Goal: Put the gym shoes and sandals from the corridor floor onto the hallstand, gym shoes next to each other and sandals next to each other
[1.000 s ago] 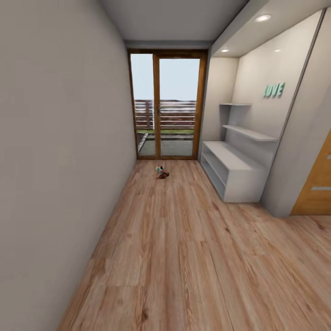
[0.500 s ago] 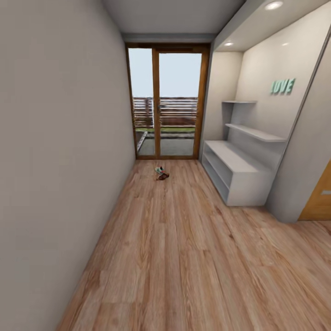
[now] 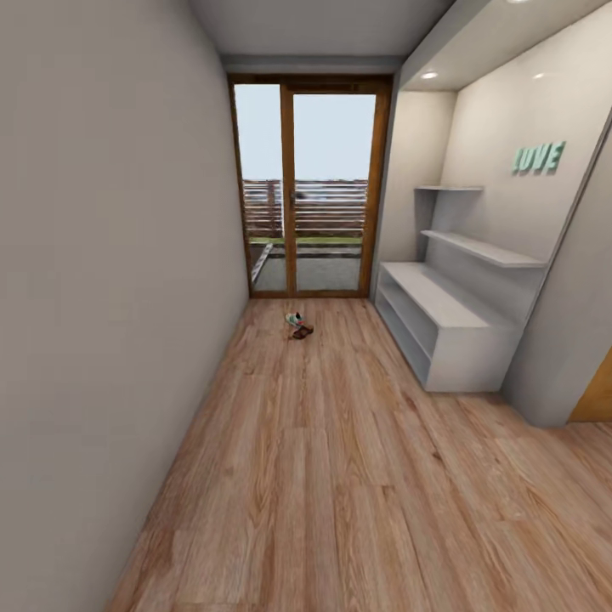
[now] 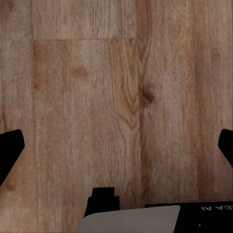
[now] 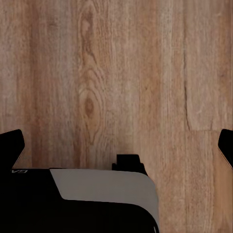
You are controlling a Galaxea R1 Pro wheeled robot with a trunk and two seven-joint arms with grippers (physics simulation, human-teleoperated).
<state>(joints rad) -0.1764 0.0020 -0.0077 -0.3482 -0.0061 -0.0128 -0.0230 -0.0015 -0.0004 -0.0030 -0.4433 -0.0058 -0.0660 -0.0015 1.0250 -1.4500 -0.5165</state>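
Note:
Far down the corridor floor [image 3: 340, 476], just before the glass doors, lies a small cluster of footwear. I make out a white and green gym shoe [image 3: 293, 319] and, touching it, a dark reddish-brown sandal [image 3: 303, 331]; at this distance I cannot tell whether more lie there. The pale grey hallstand [image 3: 442, 319] stands against the right wall, its bench top and shelves bare. Over bare planks, my left gripper [image 4: 116, 145] is open, its dark fingertips [image 4: 9, 155] wide apart. My right gripper [image 5: 116, 145] is also open above the floor, holding nothing.
A plain grey wall [image 3: 102, 297] runs along the left side. Wood-framed glass doors [image 3: 310, 187] close the far end. A wall corner [image 3: 557, 374] and the edge of an orange door [image 3: 595, 395] stand at the right, past the hallstand. Wide floor lies between me and the shoes.
The whole view has shifted: the camera has advanced down the corridor, so the hallstand and doors look slightly larger. The shoes have not moved on the floor.

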